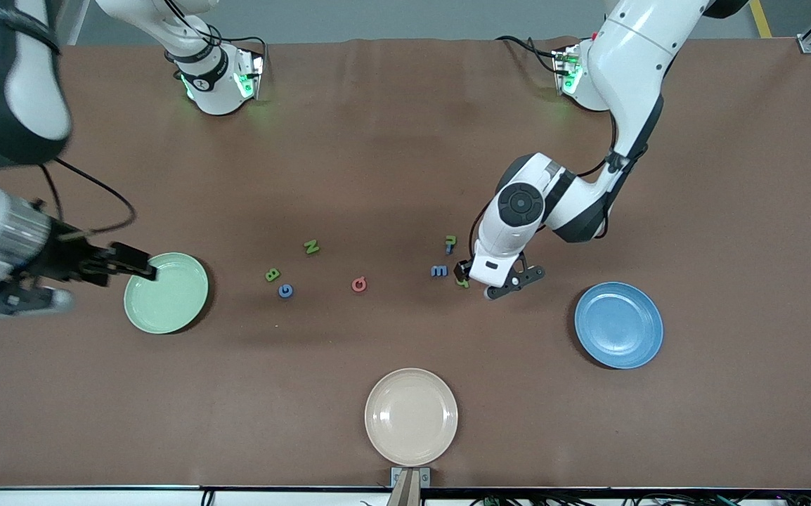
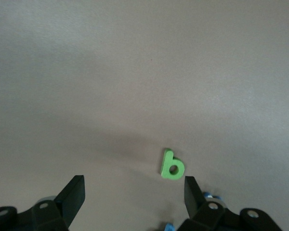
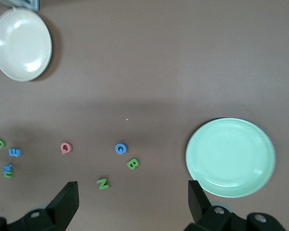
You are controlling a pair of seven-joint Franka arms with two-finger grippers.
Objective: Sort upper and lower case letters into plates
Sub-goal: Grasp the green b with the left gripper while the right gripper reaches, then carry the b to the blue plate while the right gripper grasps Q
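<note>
Right of centre in the front view, the open left gripper [image 1: 474, 280] is lowered over a green b [image 2: 172, 165] that could be nudged aside, while the open right gripper [image 1: 140, 266] is moving fast, high by the green plate's rim.

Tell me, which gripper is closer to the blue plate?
Left. The left gripper hangs low over the letters beside the blue plate; the right gripper is over the pale green plate's rim.

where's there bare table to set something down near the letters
Bare patches: between the red Q and the blue m, and between the letters and the beige plate. Crowded: around the left gripper, open low among letters there; the right gripper is moving open, high by the green plate's rim.
</note>
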